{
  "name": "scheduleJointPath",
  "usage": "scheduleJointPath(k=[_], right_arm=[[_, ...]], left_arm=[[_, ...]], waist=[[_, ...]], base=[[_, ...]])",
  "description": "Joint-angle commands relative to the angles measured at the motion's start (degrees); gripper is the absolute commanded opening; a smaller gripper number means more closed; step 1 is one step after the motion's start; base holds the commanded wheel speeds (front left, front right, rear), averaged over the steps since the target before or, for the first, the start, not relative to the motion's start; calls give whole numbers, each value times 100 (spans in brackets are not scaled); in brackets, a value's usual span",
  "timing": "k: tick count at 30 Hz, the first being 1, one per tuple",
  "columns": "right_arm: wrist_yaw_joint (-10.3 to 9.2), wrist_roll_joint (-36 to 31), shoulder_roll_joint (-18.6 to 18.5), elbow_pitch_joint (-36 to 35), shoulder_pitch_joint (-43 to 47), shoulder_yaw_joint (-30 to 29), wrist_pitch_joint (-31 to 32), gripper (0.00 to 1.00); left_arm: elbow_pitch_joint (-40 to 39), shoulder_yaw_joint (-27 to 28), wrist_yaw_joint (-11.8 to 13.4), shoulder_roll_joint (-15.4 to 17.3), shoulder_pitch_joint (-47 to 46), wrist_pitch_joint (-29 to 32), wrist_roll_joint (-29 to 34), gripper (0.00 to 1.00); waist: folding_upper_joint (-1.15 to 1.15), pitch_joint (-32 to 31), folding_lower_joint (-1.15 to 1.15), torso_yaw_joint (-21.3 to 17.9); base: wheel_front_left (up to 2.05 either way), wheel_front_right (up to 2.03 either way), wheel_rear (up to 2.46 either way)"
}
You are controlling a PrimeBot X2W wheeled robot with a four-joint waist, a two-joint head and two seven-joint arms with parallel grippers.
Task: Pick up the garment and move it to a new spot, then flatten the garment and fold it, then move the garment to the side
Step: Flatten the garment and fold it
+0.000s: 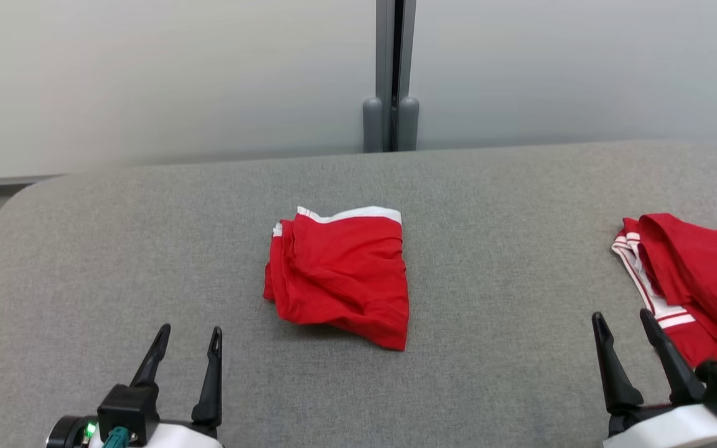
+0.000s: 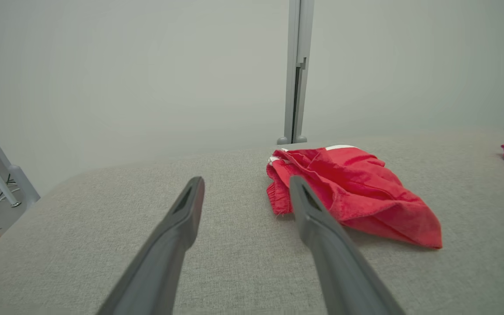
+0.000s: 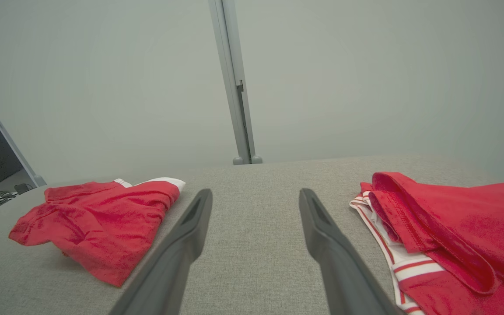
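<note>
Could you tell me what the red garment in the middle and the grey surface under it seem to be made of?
Red garment: soft matte knit, probably cotton jersey; it creases limply.
Grey surface: matte, heathered woven upholstery fabric; fine weave shows in the wrist views, and the rounded corner suggests padding.

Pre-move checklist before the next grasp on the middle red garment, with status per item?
1. Left gripper open and empty: ok.
2. Right gripper open and empty: ok.
3. Middle garment lies on the grey surface, touching neither gripper: ok.
4. Middle garment flat: not ok, it is rumpled with bunched layers.
5. Second red garment apart from the middle one: ok.
6. Fold finished: cannot tell.
</note>
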Motion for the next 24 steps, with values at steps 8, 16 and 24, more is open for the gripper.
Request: scheduleJointPath(k=[8, 16, 24], right_arm=[[0, -136, 46, -215, 344, -95, 211, 100], [0, -217, 100, -277, 404, -133, 351, 100], [0, -244, 97, -313, 379, -134, 366, 100]], left_arm=[[-19, 7, 103, 52, 268, 122, -98, 100], [-2, -25, 142, 92, 280, 184, -99, 100], [-13, -65, 176, 97, 259, 184, -123, 100]], waist=[[0, -240, 0, 13], [0, -279, 0, 4], [0, -267, 0, 3]], base=[[0, 0, 0], [0, 0, 0], [0, 0, 0]])
